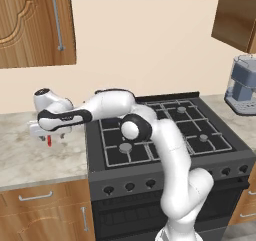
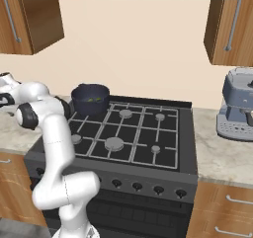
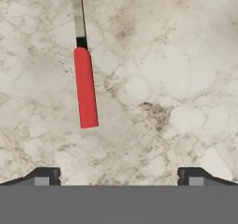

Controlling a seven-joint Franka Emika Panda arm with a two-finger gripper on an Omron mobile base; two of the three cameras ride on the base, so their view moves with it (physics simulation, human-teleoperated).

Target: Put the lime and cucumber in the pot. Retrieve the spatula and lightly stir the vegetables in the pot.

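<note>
Presently the end effector (image 3: 118, 175) hangs spread and empty over the marbled beige stone desk (image 3: 186, 79); the red-handled, silver-headed spatula (image 3: 85, 86) lies off-centre, so closing may miss it.

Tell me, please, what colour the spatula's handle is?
Red, on the spatula lying on the marble counter; the hand view shows it best.

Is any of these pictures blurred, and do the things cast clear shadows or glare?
Left base view: sharp, flat even light, hardly any shadow under the gripper. Right base view: equally sharp, the pot without glare. Hand view: the spatula has crisp edges and casts no clear shadow on the mottled counter.
</note>
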